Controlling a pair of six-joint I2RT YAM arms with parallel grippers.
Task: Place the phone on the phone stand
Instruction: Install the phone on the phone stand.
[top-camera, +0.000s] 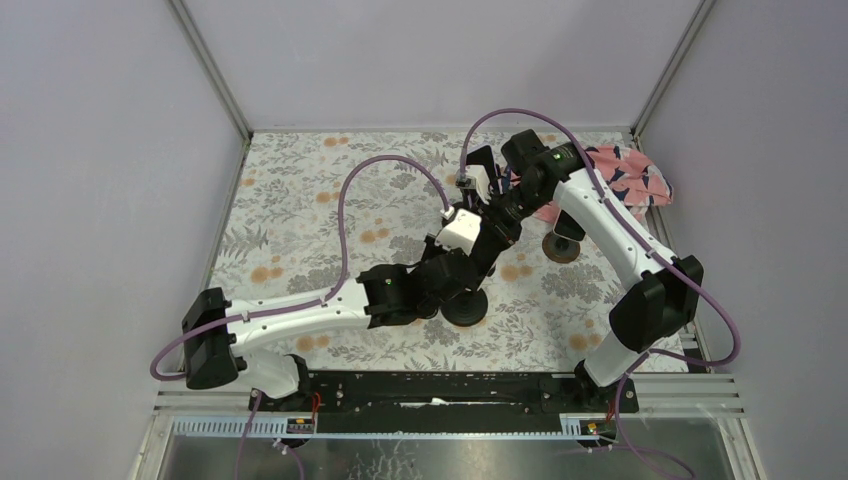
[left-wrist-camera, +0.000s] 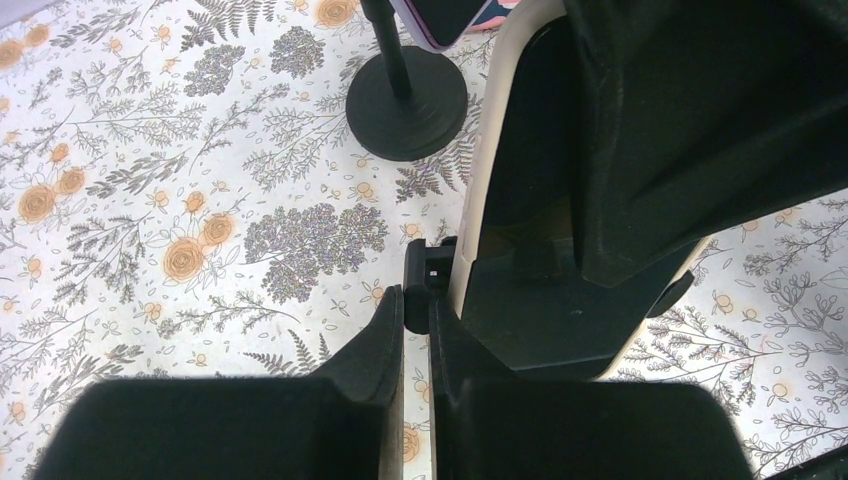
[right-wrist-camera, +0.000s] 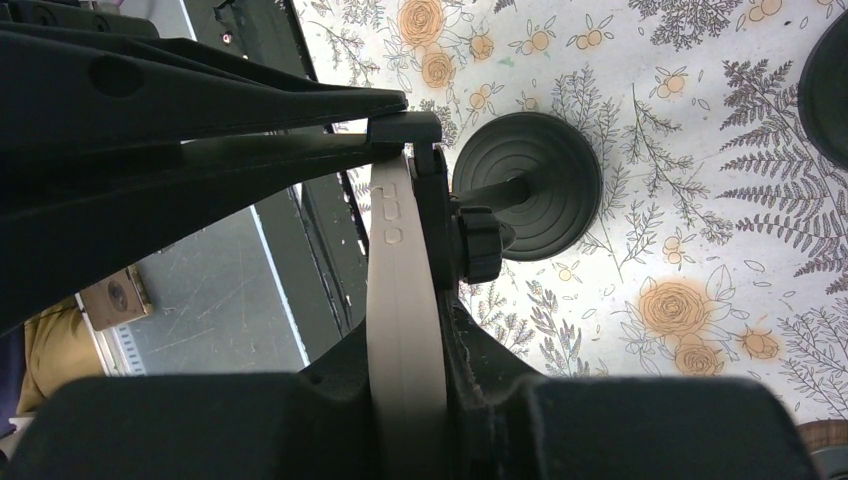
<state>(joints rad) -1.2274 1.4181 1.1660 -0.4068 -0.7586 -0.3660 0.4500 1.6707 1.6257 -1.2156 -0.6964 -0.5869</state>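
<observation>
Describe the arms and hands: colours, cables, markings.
Left arm and right arm have white links with black joints. A purple cable loops along each. A green light glows on the right arm's upper joint. Each wrist carries a white box. Left hand and right hand have matte black, tapered fingers. No legible markings.

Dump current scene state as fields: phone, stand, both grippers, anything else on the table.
phone: cream case, seen edge-on, back against the stand's clamp
phone stand: black, round base on the floral table
right gripper: shut on phone
left gripper: pinching the stand's top clip
extras: second stand carrying a purple-edged phone; pink cloth far right
task: phone at clamp, not released
</observation>
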